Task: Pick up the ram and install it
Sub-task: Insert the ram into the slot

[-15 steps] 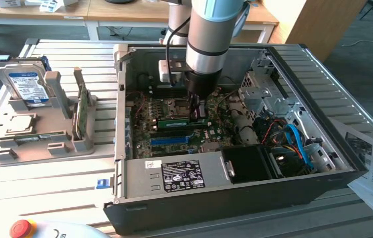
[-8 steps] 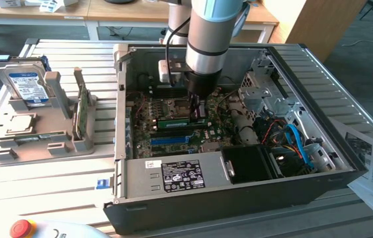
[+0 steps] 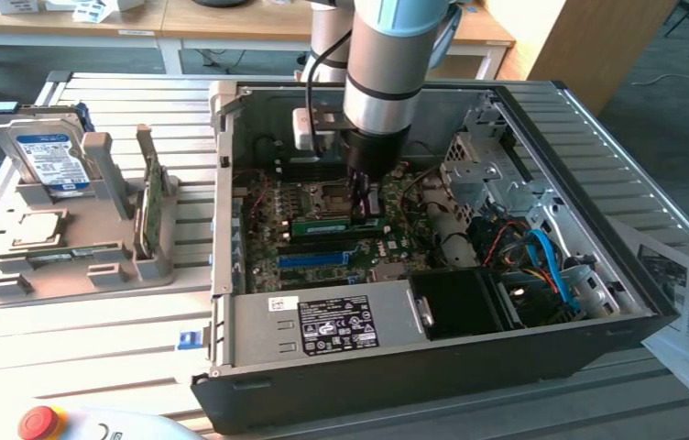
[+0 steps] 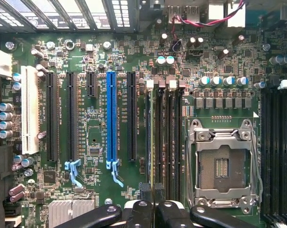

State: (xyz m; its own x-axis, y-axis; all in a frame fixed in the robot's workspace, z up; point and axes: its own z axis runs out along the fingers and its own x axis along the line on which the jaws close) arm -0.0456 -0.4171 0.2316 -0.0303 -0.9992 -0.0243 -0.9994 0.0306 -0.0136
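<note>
Green ram (image 3: 336, 223) is pinched along its upper edge by the gripper (image 3: 363, 206), jaws pressed nearly together, low inside the computer case (image 3: 442, 376) at the memory slots (image 4: 168, 142) beside the CPU socket (image 4: 222, 166). Whether it's seated, I can't tell. Light, stiff, brittle-looking board: grip the long edges mid-length, not the chips.

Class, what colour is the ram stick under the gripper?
The ram stick is green; the exterior view shows it best.
</note>
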